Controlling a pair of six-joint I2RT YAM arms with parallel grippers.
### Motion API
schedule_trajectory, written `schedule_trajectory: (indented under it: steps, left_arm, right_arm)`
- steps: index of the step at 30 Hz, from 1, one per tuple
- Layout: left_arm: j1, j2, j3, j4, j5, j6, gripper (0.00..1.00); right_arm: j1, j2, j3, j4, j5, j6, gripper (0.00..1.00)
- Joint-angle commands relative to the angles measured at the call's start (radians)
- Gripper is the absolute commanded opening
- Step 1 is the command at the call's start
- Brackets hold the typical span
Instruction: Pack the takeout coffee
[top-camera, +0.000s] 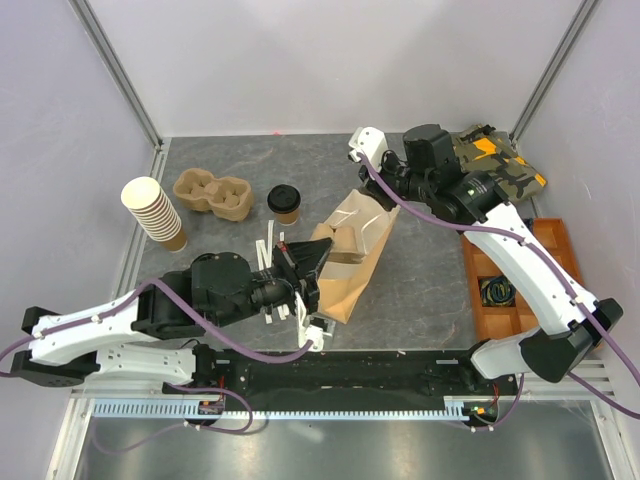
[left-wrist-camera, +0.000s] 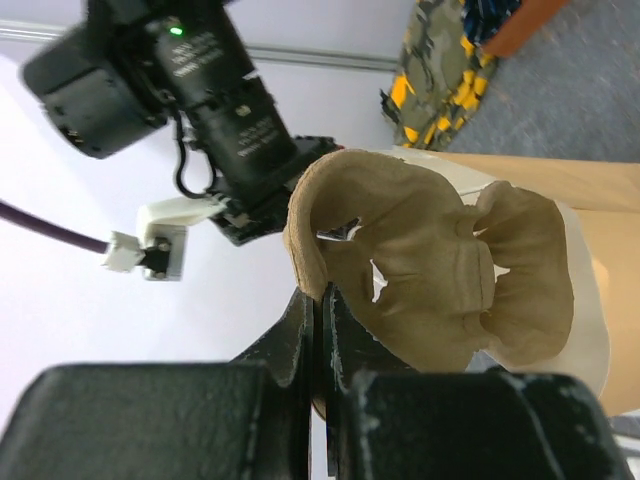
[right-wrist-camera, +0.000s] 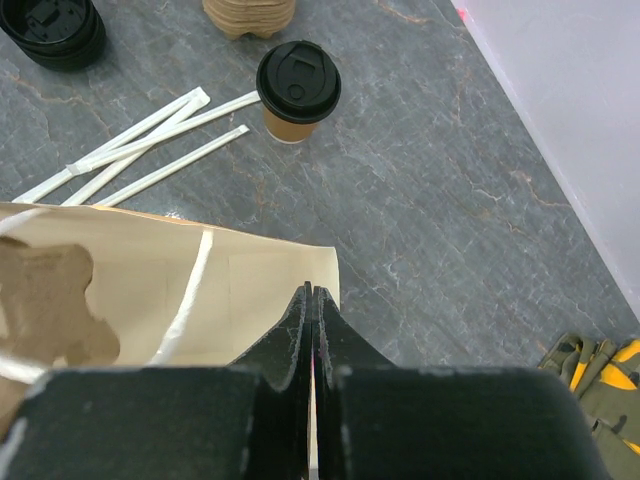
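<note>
The takeout coffee (top-camera: 285, 203), a small brown cup with a black lid, stands on the table left of the paper bag (top-camera: 352, 275); the right wrist view shows the cup (right-wrist-camera: 298, 88) apart from both arms. The bag stands upright, mouth up. Inside its mouth sits a pulp cup carrier (left-wrist-camera: 420, 270). My left gripper (left-wrist-camera: 318, 300) is shut on that carrier's edge, at the bag's left side (top-camera: 316, 258). At the mouth's far end, my right gripper (right-wrist-camera: 314, 292) is shut on the bag's rim (right-wrist-camera: 230, 290).
A second pulp carrier (top-camera: 212, 194) and a leaning stack of brown cups (top-camera: 155, 212) stand at the back left. Wrapped straws (right-wrist-camera: 130, 145) lie beside the bag, black lids (right-wrist-camera: 50, 28) beyond them. A camouflage cloth (top-camera: 495, 160) and a wooden tray (top-camera: 520, 280) are on the right.
</note>
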Motion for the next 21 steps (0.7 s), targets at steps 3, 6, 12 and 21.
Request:
schedule_trajectory:
  steps: [3, 6, 12, 21]
  left_arm:
    - [-0.004, -0.016, -0.019, 0.150, 0.134, 0.057, 0.02]
    - [-0.004, -0.002, -0.048, 0.253, 0.146, 0.130, 0.02]
    - [-0.004, 0.015, -0.053, 0.317, 0.129, 0.169, 0.02]
    - [-0.001, -0.045, -0.085, 0.267, 0.094, 0.145, 0.02]
  right_arm:
    - [-0.004, -0.024, -0.001, 0.055, 0.017, 0.027, 0.00]
    - [-0.004, -0.015, 0.014, 0.043, 0.023, 0.033, 0.00]
    - [-0.004, -0.033, 0.004, 0.015, 0.006, 0.007, 0.00]
    - [-0.059, -0.033, 0.091, -0.158, -0.074, -0.090, 0.68]
